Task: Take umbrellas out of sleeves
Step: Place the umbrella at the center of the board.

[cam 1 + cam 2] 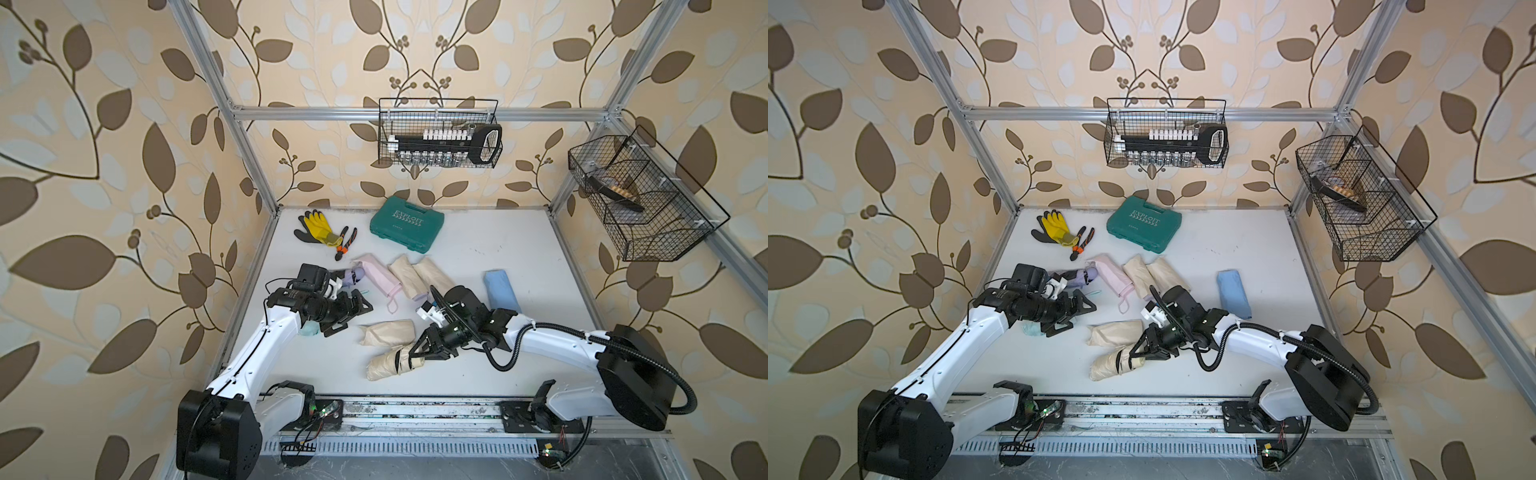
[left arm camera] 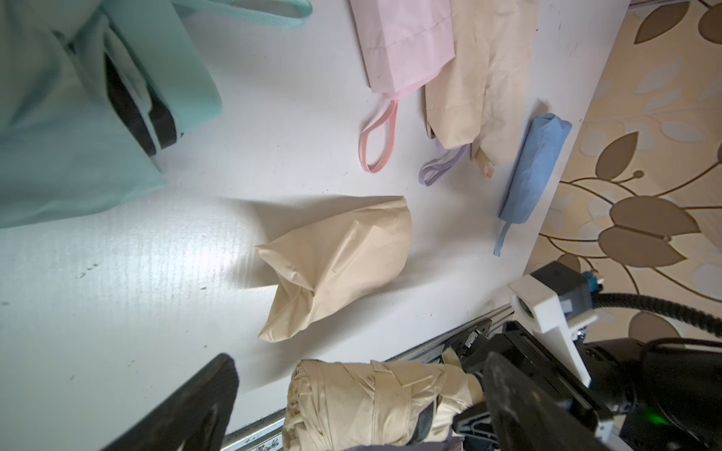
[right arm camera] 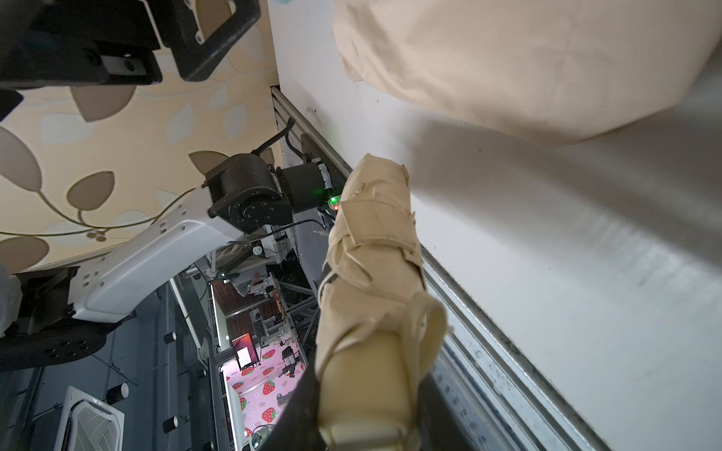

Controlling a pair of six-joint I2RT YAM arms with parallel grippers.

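Pinching with the right gripper [image 1: 415,354], jaws pressed tight on the handle end of the cream umbrella [image 1: 388,365], as appearing in both top views: pleats bare and strapped, held up near the middle of the desk's [image 1: 478,257] front edge, just in front of the limp cream sleeve [image 1: 386,332], evidently already out of it. Hovering with the left gripper [image 1: 355,316] spread wide and empty toward the left edge, above a mint umbrella [image 1: 309,330], likely having no further need of a grip on the sleeve. Waiting mid-desk: a pink bundle [image 1: 376,276] and two cream bundles [image 1: 419,274] side by side, with a blue bundle [image 1: 500,291] toward the right edge, all smooth and seemingly sleeved. Showing in the left wrist view: sleeve [image 2: 336,265] crumpled and hollow, lying apart from the bared umbrella [image 2: 375,402]. Showing in the right wrist view: clamping only the stubby handle [image 3: 359,390], presumably leaving the fabric body free to slide clear; raised above the desk.
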